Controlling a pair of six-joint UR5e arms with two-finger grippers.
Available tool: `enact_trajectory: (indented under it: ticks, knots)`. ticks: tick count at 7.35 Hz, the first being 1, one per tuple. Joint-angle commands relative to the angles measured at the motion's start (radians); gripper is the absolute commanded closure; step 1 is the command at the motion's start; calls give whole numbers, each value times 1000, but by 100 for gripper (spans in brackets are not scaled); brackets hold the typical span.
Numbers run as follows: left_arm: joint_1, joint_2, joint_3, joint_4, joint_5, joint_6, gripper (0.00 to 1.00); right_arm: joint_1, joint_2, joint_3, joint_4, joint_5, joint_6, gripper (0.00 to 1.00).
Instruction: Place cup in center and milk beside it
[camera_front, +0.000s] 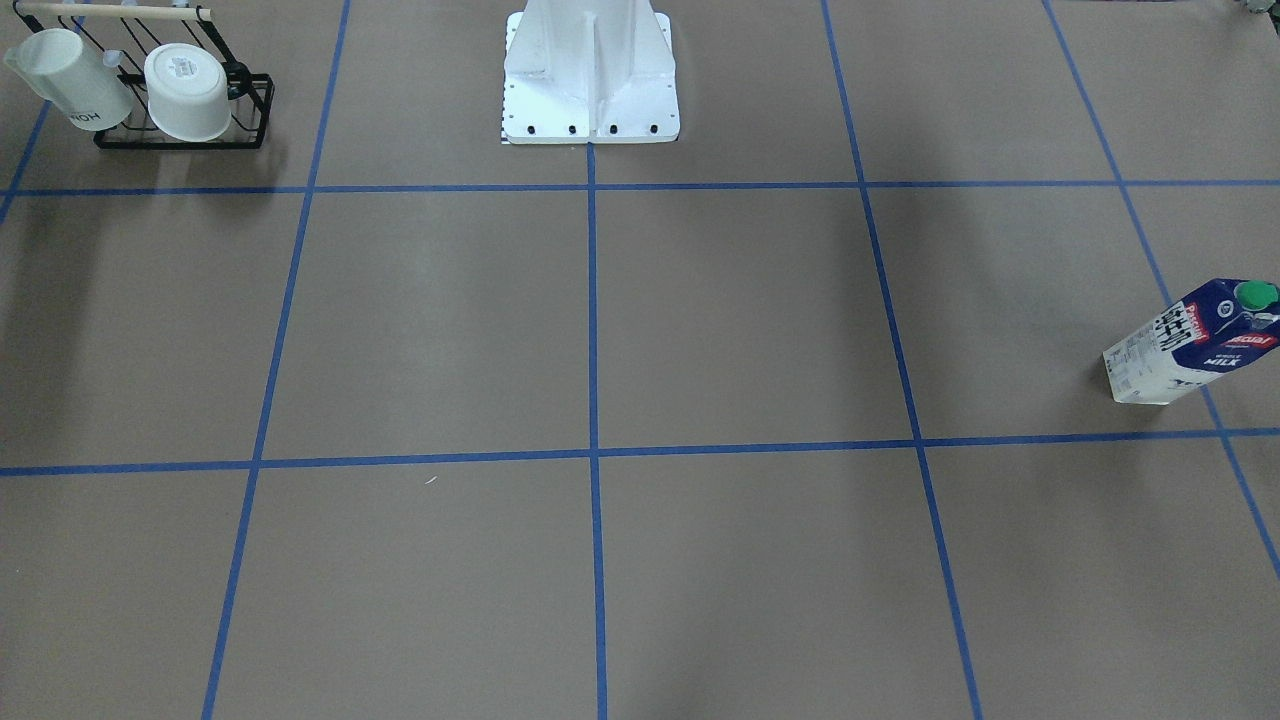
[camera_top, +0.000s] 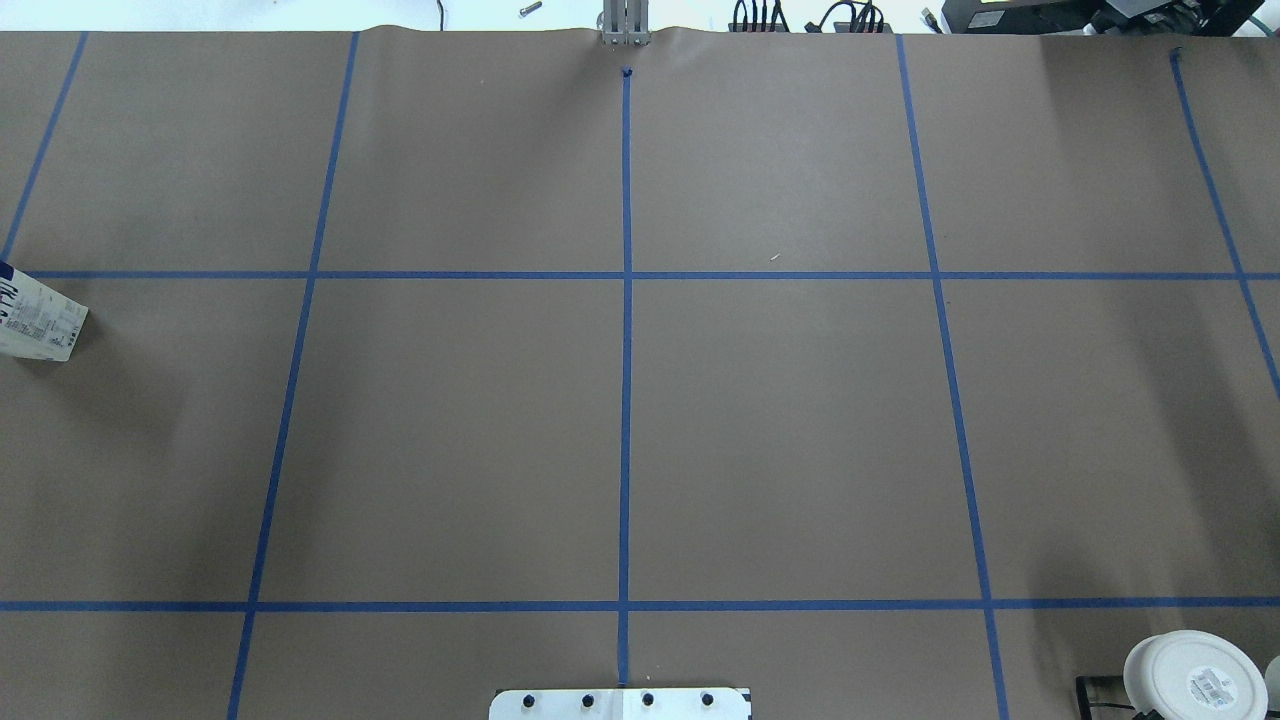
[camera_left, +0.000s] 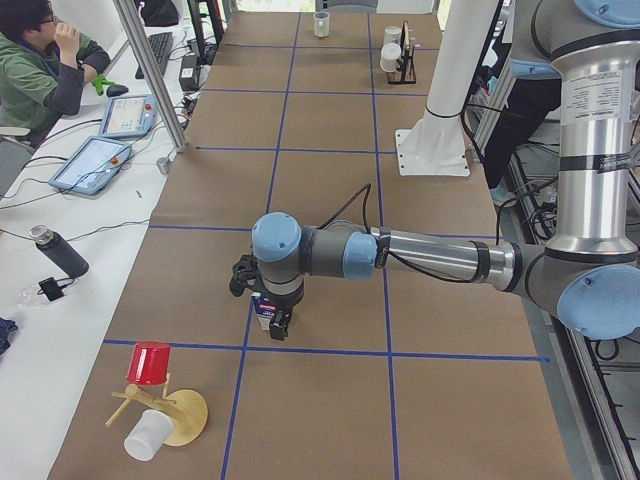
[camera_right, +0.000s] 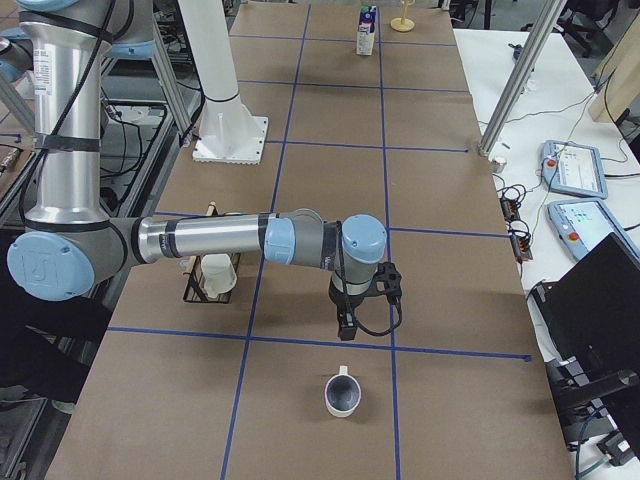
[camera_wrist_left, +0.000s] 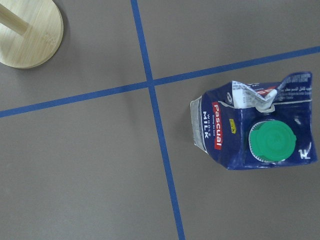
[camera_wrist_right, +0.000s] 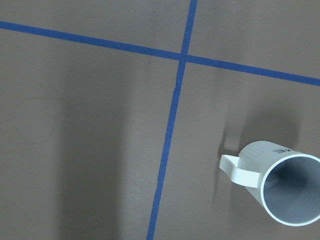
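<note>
The left jaws hang to the left of the milk (camera_wrist_left: 255, 127), at the end of the left arm (camera_left: 430, 255). I cannot tell if they are spread or pressed together, because only a side view shows them. The milk stands up tall near the left end of the surface (camera_top: 450, 450), with its green cap (camera_wrist_left: 270, 142) on top, so its long way runs up and down. The left arm is the near one for it. I think a straight drop would bring the jaws down beside the carton.

The right jaws hang low at the end of the right arm (camera_right: 210, 238). I cannot tell how they stand either. The cup (camera_right: 342, 393) is not under them. It sits a bit farther out, toward the right end of the surface, mouth up, with its handle (camera_wrist_right: 235, 170) turned back toward the jaws. The right arm is the near one for it, and I think it must reach out first, then go down.

The center (camera_top: 780, 430) lies between the two arms, well apart from both things. On the way there I see brown paper and blue tape lines (camera_top: 625, 400). A wire rack (camera_right: 205, 285) with white cups (camera_front: 185, 95) sits by the robot's edge, near the right arm. A wooden stand (camera_left: 165, 415) with a red cup (camera_left: 150, 362) sits near the left end, by the corner on the people's side. Both look off to the side of the way in.
</note>
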Motion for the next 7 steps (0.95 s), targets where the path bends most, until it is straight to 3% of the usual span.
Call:
enact_trajectory:
  ticks: [1, 4, 5, 6, 7]
  knots:
    - [0, -2, -5, -2, -1, 0, 2, 0, 0, 3, 1, 0, 0, 0]
    - [2, -8, -21, -9, 7, 3, 2, 0, 3, 21, 3, -3, 0, 0]
    - [2, -35, -12, -62, 51, 3, 2, 0, 15, 29, 47, -3, -2, 0]
    - [0, -29, -18, -105, 114, -2, 2, 0, 0, 18, 181, -3, 6, 0]
    - [2, -43, -18, -115, 113, -2, 2, 0, -8, 13, 245, -10, 18, 0]
